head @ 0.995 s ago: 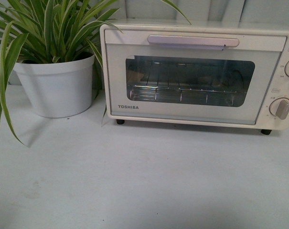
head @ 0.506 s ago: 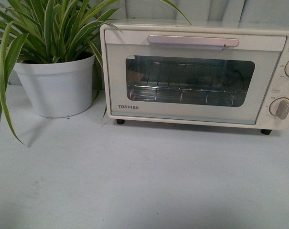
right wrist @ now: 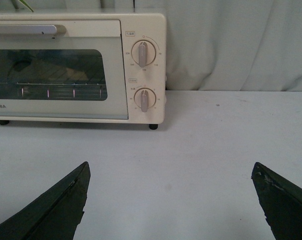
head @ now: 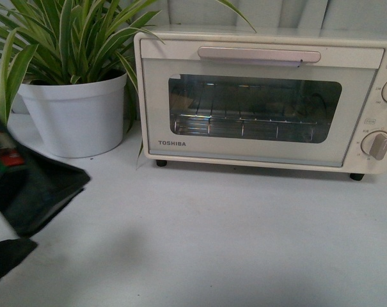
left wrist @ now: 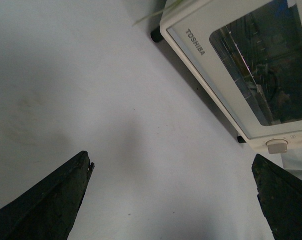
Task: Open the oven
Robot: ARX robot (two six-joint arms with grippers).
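Note:
The cream-white TOSHIBA oven [head: 257, 109] stands at the back of the table with its glass door shut. Its silver bar handle [head: 259, 55] runs along the door's top, the wire rack [head: 244, 121] shows behind the glass, and two knobs [head: 376, 145] sit on its right side. My left gripper [head: 17, 211] is open and empty at the left edge of the front view, blurred, well short of the oven. The oven also shows in the left wrist view [left wrist: 240, 65] and the right wrist view [right wrist: 76, 70]. My right gripper [right wrist: 170, 200] is open and empty over the bare table, facing the knobs [right wrist: 144, 52].
A white pot [head: 75, 115] with a long-leaved green plant [head: 65, 35] stands left of the oven, its leaves drooping toward the table and the oven's corner. A pale curtain [right wrist: 240, 45] hangs behind the table to the oven's right.
My left gripper has come into the front view from the lower left; it was out of view before. The oven and plant have not moved.

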